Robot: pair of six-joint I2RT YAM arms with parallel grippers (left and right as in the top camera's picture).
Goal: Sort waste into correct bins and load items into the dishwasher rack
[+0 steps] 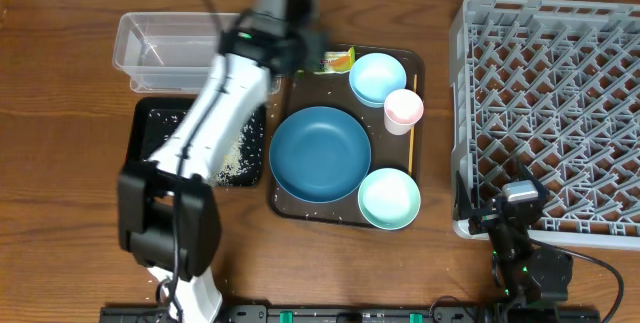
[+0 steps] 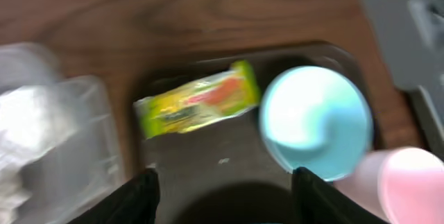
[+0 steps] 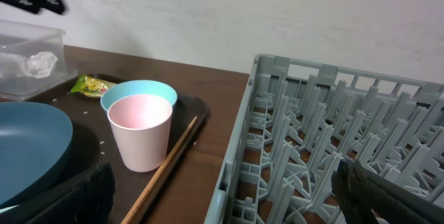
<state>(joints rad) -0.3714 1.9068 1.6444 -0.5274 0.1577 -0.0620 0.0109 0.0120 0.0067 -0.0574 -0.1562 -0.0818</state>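
My left gripper [image 1: 305, 55] hovers open over the far left corner of the brown tray, with nothing between its fingers [image 2: 139, 196]. Just ahead of it lies the yellow-green snack wrapper [image 2: 198, 106], flat on the tray. The clear tub [image 1: 165, 48] holds a crumpled white tissue [image 3: 35, 63]. White rice grains [image 1: 235, 158] lie in the black tray [image 1: 150, 128]. On the brown tray are a dark blue plate [image 1: 320, 153], two pale blue bowls [image 1: 377, 78] [image 1: 390, 198], a pink cup [image 1: 403, 108] and an orange stick [image 1: 412, 148]. My right gripper [image 1: 510, 203] is open beside the grey rack [image 1: 550, 113].
The brown serving tray [image 1: 290, 203] sits between the bins and the rack, with a few stray grains on it. The left arm [image 1: 215, 113] stretches over the black tray. Bare wooden table [image 1: 60, 163] lies left of the bins.
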